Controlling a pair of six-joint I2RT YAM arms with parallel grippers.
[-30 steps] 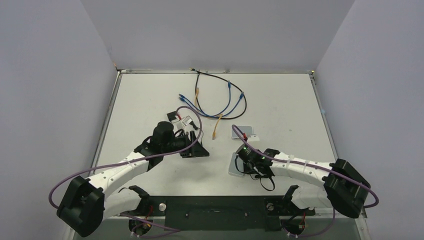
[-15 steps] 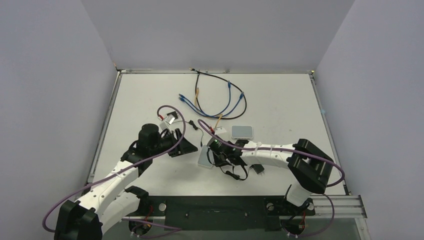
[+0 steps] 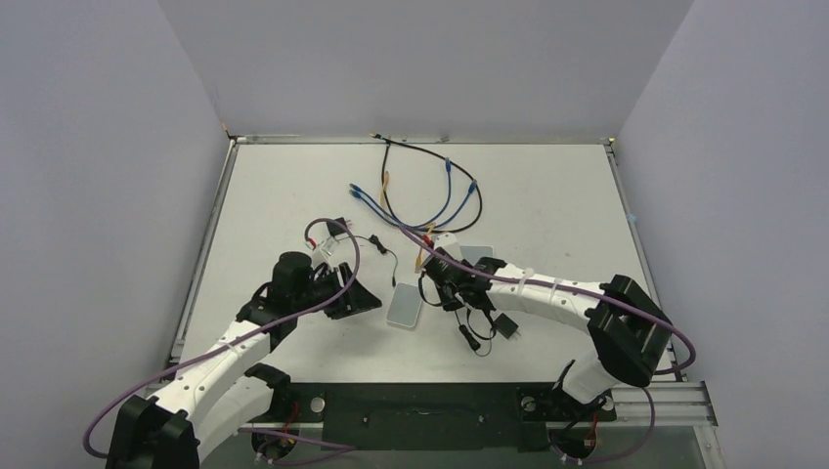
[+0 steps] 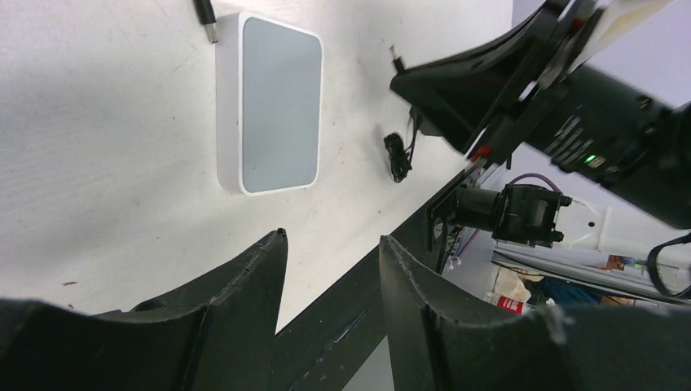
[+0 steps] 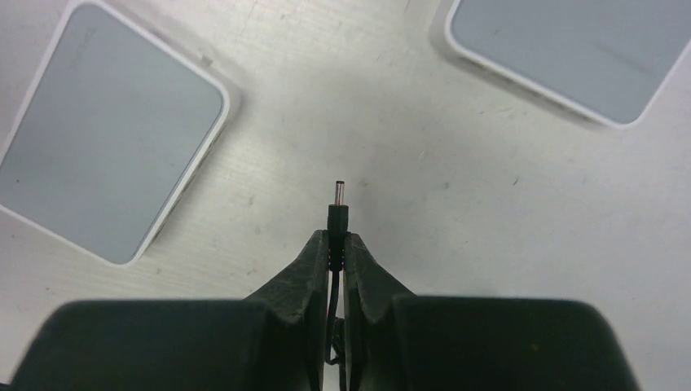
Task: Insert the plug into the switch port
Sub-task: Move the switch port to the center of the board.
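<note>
My right gripper (image 5: 336,240) is shut on a black barrel plug (image 5: 337,210), whose metal tip sticks out in front over bare table. It hovers between two alike flat white boxes with grey faces: one at the left (image 5: 98,138), one at the upper right (image 5: 570,49). In the top view the right gripper (image 3: 438,277) is just right of the nearer box (image 3: 404,306); the other box (image 3: 476,256) lies behind it. My left gripper (image 3: 352,296) is open and empty, left of the nearer box (image 4: 277,102). I see no socket on either box.
A second loose black plug (image 4: 207,15) lies by the nearer box's far end. A black adapter (image 3: 506,329) and its slack cable lie near the front right. Blue, orange and black cables (image 3: 430,191) lie at the back. The table's front edge (image 4: 358,309) is close to the left gripper.
The right gripper has swung left and then away from the front with the plug. The nearer box has shifted left and lies free. The left gripper has drawn back to the left.
</note>
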